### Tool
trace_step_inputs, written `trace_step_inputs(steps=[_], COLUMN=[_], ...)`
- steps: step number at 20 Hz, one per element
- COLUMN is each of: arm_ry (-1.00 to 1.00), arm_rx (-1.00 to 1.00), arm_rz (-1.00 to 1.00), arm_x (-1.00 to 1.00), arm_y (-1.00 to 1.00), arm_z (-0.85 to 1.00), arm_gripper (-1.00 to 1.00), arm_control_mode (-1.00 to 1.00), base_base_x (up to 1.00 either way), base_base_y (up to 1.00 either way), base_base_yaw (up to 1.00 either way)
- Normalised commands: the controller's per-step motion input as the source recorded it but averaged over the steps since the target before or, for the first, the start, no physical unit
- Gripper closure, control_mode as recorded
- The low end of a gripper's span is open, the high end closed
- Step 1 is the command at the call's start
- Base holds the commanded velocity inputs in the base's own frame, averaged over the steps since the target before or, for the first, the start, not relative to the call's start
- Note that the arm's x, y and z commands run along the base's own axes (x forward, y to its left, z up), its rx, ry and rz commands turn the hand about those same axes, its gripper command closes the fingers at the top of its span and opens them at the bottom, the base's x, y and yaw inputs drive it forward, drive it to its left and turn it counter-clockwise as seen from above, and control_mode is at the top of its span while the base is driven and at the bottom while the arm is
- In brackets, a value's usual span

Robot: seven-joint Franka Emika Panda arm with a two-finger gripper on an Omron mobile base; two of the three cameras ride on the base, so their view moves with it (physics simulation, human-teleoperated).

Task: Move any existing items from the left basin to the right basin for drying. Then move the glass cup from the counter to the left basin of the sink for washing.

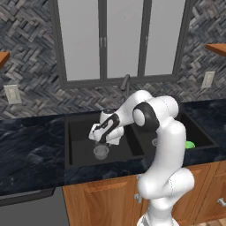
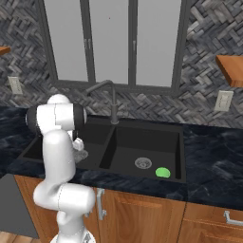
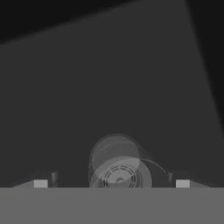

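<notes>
One small clear glass cup (image 1: 101, 152) stands upright on the floor of the matte black sink's left basin (image 1: 79, 132), directly beneath the white arm's claw (image 1: 100, 142); a small bright green lump (image 1: 190, 144) lies in the right basin (image 1: 201, 134), set into the glossy black stone table (image 1: 31, 150).

From the right base camera, the arm hides most of the cup (image 2: 80, 154), while the green lump (image 2: 163, 172) sits beside the right basin's (image 2: 142, 140) round silver drain (image 2: 143, 163).

From the hand camera, the claw (image 3: 111, 183) hangs released, fingertips (image 3: 40, 183) spread well apart either side of the cup (image 3: 116, 162), which stands over a drain. Thin, light and likely slippery, breakable glass is best gripped gently across its side walls.
</notes>
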Motion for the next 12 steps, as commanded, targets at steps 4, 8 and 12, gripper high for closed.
trace_step_inputs(steps=[4, 8, 12], arm_ry=[-0.04, -0.06, -0.1], arm_rx=[0.0, 0.0, 0.0], arm_rz=[0.0, 0.0, 0.0], arm_x=[-0.45, -0.67, -0.72], arm_y=[-0.04, -0.01, -0.09], arm_z=[0.99, 1.0, 1.0], arm_gripper=[-1.0, -1.0, -1.0], arm_control_mode=[-1.0, -1.0, -1.0], base_base_x=[0.0, 0.0, 0.0], base_base_y=[0.0, 0.0, 0.0], base_base_yaw=[0.0, 0.0, 0.0])
